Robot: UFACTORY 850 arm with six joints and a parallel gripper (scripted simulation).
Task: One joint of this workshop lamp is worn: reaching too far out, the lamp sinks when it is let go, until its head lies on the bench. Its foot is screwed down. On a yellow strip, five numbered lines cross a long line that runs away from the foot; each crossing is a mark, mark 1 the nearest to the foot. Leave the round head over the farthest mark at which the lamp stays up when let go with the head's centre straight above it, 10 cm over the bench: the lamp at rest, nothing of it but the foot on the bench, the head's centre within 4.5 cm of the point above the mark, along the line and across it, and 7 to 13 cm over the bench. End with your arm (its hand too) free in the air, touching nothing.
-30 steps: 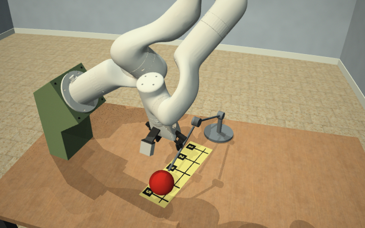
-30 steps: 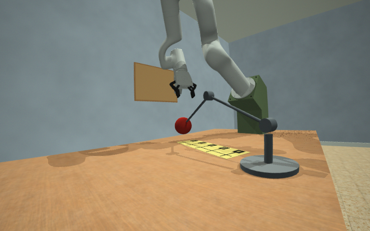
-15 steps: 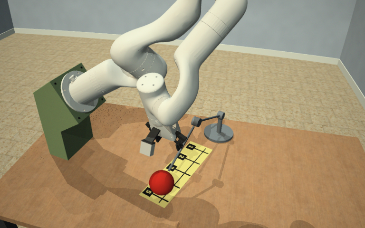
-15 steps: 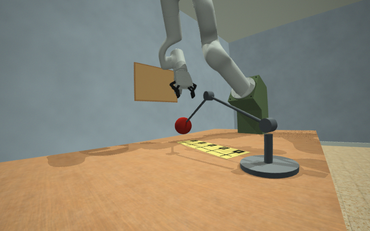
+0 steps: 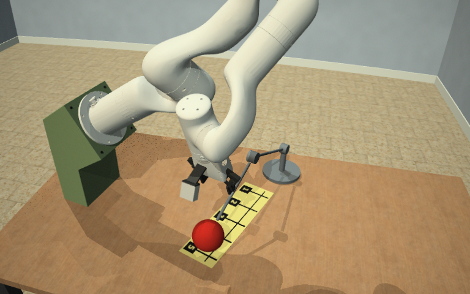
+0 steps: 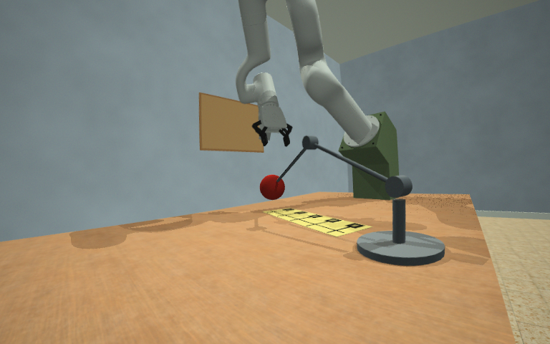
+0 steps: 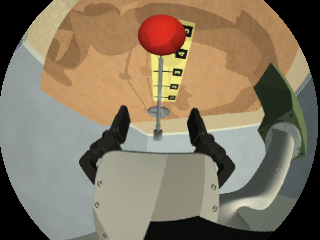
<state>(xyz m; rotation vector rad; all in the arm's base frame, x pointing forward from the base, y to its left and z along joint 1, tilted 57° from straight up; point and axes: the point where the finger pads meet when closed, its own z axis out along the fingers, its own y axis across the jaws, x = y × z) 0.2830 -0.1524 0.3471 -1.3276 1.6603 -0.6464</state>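
The lamp's round red head (image 5: 207,234) hangs in the air above the far part of the yellow strip (image 5: 228,223), between the labels 3 and 5; it hides the label between them. In the side view the head (image 6: 272,186) is clearly off the bench. Two thin grey rods run from it over an elbow joint (image 6: 309,142) to the post joint (image 6: 398,185) and the round foot (image 6: 400,247). My gripper (image 6: 273,138) is open and empty. It is above the head and touches no part of the lamp. In the wrist view the head (image 7: 162,34) lies ahead between my fingers.
The green robot pedestal (image 5: 81,143) stands at the bench's left side. A wooden board (image 6: 227,123) shows behind the gripper in the side view. The bench runs off the bottom of the top view.
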